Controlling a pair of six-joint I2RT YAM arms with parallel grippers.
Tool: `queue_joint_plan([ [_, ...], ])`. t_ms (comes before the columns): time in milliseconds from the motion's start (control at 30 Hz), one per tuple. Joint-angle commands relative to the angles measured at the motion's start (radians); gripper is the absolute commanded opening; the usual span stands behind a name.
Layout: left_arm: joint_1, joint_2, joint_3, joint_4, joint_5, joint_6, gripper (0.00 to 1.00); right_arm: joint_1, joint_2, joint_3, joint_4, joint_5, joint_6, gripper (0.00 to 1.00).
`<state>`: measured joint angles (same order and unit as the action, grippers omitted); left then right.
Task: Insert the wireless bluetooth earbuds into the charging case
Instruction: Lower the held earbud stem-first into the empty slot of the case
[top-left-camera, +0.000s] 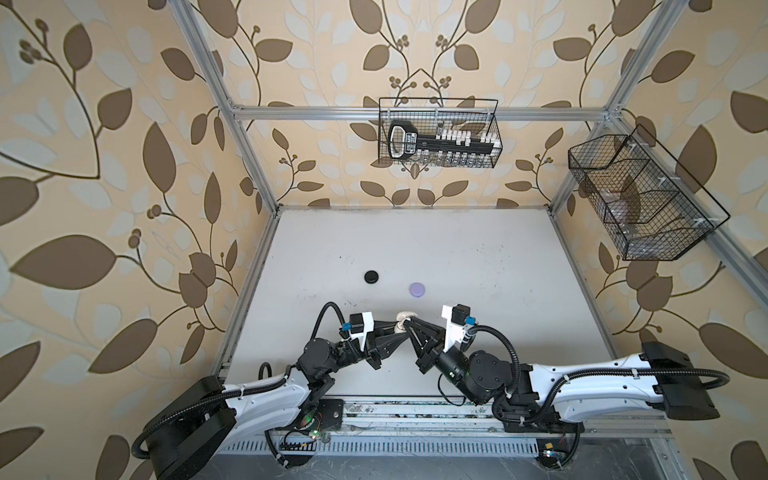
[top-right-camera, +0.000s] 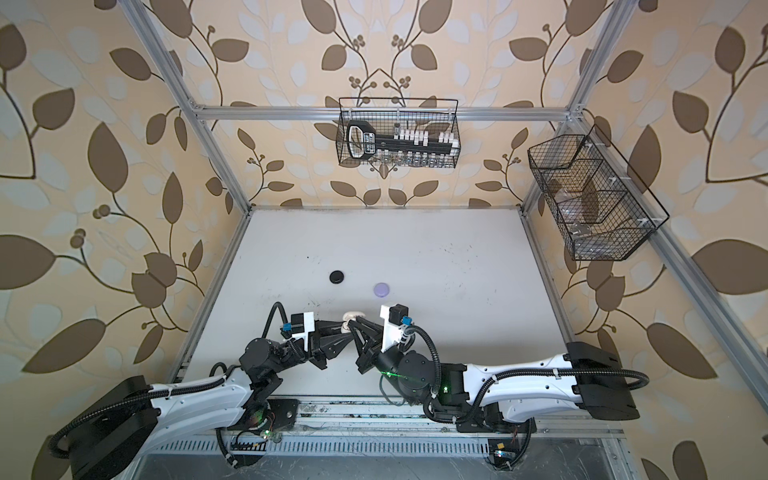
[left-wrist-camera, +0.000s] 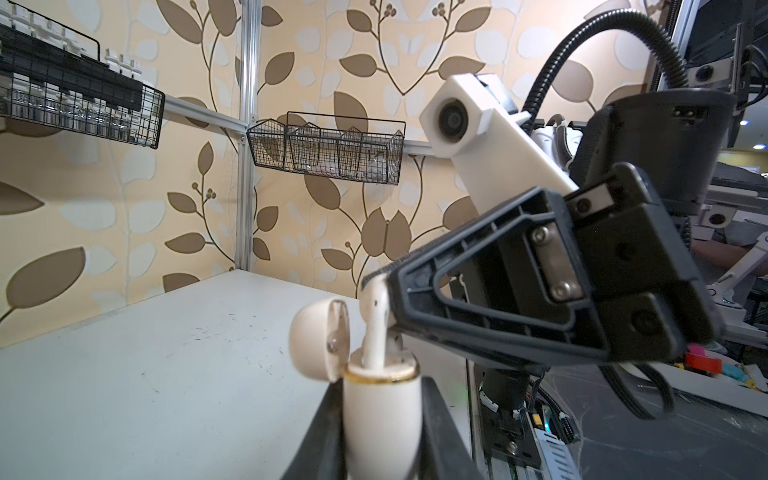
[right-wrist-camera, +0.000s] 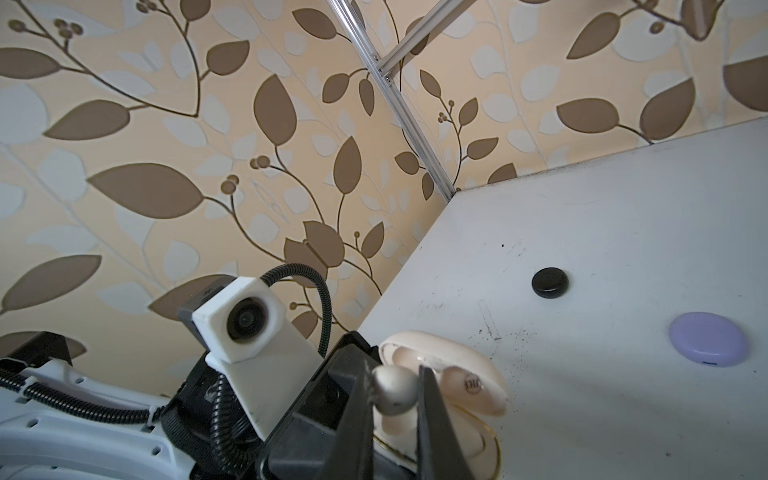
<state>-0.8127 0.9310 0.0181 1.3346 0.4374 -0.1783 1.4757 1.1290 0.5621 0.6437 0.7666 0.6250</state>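
The cream-white earbud (left-wrist-camera: 374, 320) stands almost upright near the table's middle front. Its long axis is close to vertical, with the rounded head up and the slim stem pointing down into the cream-white charging case (left-wrist-camera: 378, 419). The right gripper (right-wrist-camera: 392, 376) is closed tight on the earbud's head. The left gripper (left-wrist-camera: 381, 384) clamps the case's body between its black fingers, mouth upward. The case is smooth, glossy and pebble-round with a thin gold band at its rim, and its domed lid (left-wrist-camera: 320, 336) is hinged open toward the far side. Farther out on the scuffed white table (top-left-camera: 457, 257) lie two closed disc-like cases, a black case (top-left-camera: 372, 276) to the left and a lavender case (top-left-camera: 417, 289) to the right.
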Motion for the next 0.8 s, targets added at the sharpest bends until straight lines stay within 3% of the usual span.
queue_joint_plan([
  [0, -0.009, -0.026, 0.002, 0.086, 0.017, 0.035, 0.00, 0.015, -0.019, -0.014, -0.046, -0.024, 0.022, 0.07],
  [567, -0.011, -0.033, 0.002, 0.086, 0.055, 0.044, 0.00, 0.014, 0.011, 0.024, -0.113, -0.032, 0.053, 0.08],
  [767, -0.010, -0.040, -0.003, 0.086, 0.046, 0.046, 0.00, 0.015, -0.024, 0.023, -0.130, -0.035, 0.037, 0.18],
])
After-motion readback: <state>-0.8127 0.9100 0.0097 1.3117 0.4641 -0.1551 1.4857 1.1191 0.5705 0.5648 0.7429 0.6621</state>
